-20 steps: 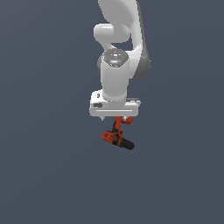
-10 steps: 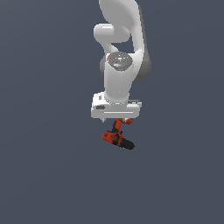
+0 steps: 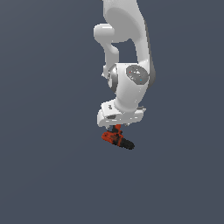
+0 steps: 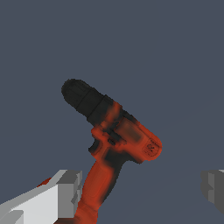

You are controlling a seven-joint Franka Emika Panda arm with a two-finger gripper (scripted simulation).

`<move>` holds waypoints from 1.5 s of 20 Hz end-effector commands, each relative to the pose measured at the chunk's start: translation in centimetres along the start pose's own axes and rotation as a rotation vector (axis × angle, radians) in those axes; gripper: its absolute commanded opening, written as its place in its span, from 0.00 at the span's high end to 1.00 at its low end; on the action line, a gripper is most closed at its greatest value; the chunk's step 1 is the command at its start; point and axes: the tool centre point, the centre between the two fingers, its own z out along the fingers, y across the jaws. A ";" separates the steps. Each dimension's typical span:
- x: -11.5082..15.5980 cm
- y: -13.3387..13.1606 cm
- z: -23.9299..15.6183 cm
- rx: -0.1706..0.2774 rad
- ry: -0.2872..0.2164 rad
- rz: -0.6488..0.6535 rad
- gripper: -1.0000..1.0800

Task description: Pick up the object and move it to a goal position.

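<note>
While the drill sits under the white arm, I look at the gripper from the wrist view. The fingers are wide apart. One finger is right beside the red handle, maybe touching it. The other finger is far off on the other side, with bare grey between it and the handle. So nothing is squeezed yet.

In the exterior view the drill is just below the gripper, with its black nose pointing down toward the exterior view's right. Everything around is plain grey, so I cannot tell if the drill lies on a tabletop. I see no edge or corner, and no mark for the goal.

I think the step now is the grab. To do it well, I want the handle in the middle between the fingers, not pushed up against one. Then I close slowly, so the near finger does not shove the drill sideways. I lift only when both fingers press on the handle.
</note>
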 end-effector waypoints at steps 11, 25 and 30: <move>3.4 -3.6 4.7 -0.265 -0.053 -0.401 0.00; 5.6 -6.3 7.5 -0.450 -0.085 -0.664 0.00; 5.7 -6.5 7.6 -0.456 -0.087 -0.674 0.00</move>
